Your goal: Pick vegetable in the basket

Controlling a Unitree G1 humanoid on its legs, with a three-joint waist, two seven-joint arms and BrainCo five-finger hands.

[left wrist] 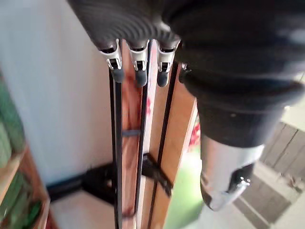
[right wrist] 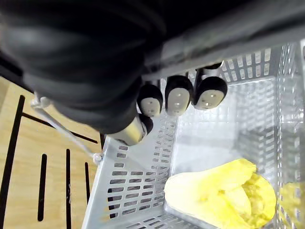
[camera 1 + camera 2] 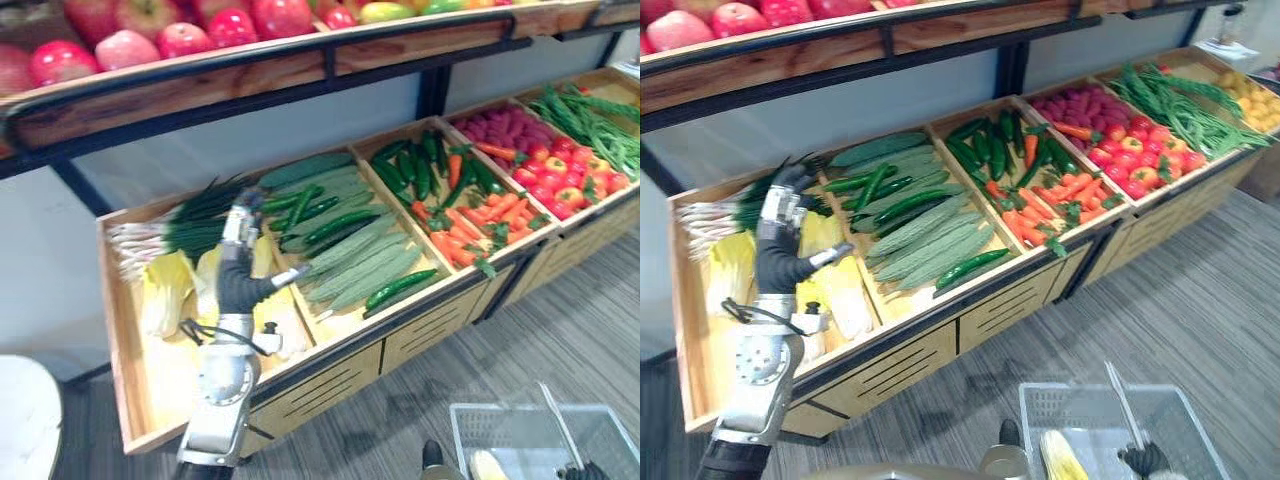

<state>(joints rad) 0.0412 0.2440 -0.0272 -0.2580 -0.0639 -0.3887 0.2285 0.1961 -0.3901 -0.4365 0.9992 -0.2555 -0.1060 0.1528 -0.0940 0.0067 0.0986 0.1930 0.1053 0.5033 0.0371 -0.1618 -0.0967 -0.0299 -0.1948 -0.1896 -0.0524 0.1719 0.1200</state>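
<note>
Produce section of a grocery shop: slanted wooden bins (image 3: 330, 375) across the middle, sorted into scallions (image 3: 175, 230), cucumbers (image 3: 340, 222), carrots (image 3: 480, 222) and tomatoes (image 3: 565, 180); red apples (image 3: 190, 35) on the top shelf (image 3: 250, 75); shopping basket (image 3: 1080, 410) at lower right.

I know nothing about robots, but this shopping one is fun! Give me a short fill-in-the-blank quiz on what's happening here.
1. The left hand is raised, open, over the bin of leafy vegetables and green ___.
2. The fingers of the right hand curl round the basket's ___.
3. Inside the basket lies one leafy vegetable, coloured ___.
Missing words: onions; handle; yellow.
</note>
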